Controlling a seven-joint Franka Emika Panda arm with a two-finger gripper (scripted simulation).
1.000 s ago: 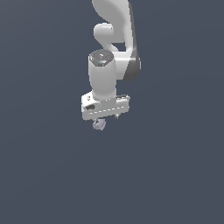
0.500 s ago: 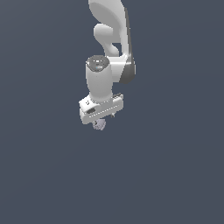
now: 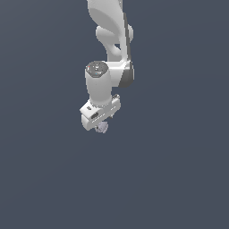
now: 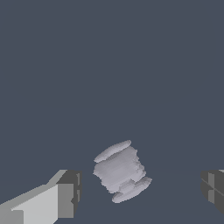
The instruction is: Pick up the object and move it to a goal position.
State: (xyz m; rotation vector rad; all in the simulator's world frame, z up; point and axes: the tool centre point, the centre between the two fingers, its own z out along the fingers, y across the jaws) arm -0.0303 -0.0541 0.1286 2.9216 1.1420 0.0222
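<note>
Wrist view shows the end effector (image 4: 140, 192) spread, fingers cropped, clear of the object (image 4: 120, 171).

Tilted pale lilac-grey lumpy object (image 4: 121, 171)

No real room: a bare simulator scene. A flat, even slate-blue backdrop (image 3: 179, 179) fills both views without floor line, walls or furniture, and the smooth white jointed robot arm (image 3: 107, 53) looks rendered and untextured.
</note>
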